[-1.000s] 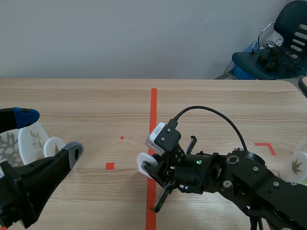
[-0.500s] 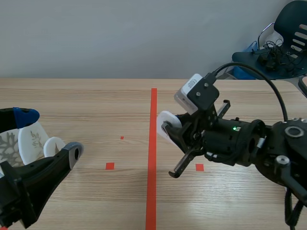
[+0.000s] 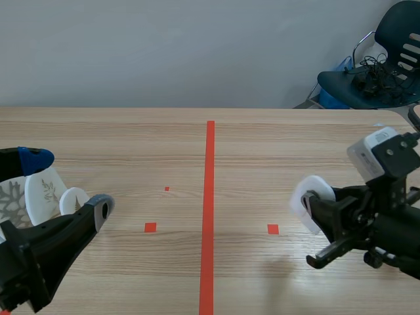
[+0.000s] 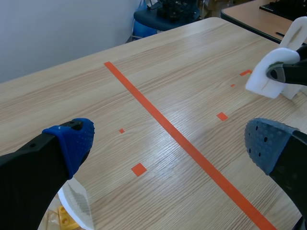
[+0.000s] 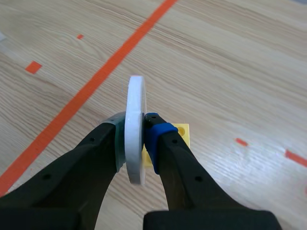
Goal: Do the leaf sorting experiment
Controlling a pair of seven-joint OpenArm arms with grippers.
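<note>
In the scene view the right gripper (image 3: 315, 211) gripped a white disc (image 3: 314, 195) by its faces, held above the table (image 3: 262, 144) right of the tape line (image 3: 209, 197). The left gripper (image 3: 65, 180) was spread wide over at least 2 leaf discs (image 3: 44, 193) near the left edge. A mix-up was possible there: the leaf on the held disc did not show, so its proper pile could not be checked.

In the left wrist view the left gripper (image 4: 170, 143) gaped with nothing in it, well apart from the disc (image 4: 268, 72).

In the right wrist view the right gripper (image 5: 136, 139) clamped the disc (image 5: 135, 103) edge-on, with only the pad tips near its lower half. The grip looked shallow, so a jolt could pivot the disc or let it slip out. A yellow block (image 5: 181, 134) sat just behind the fingers, and the disc set down on this foot of its own would likely stand.
</note>
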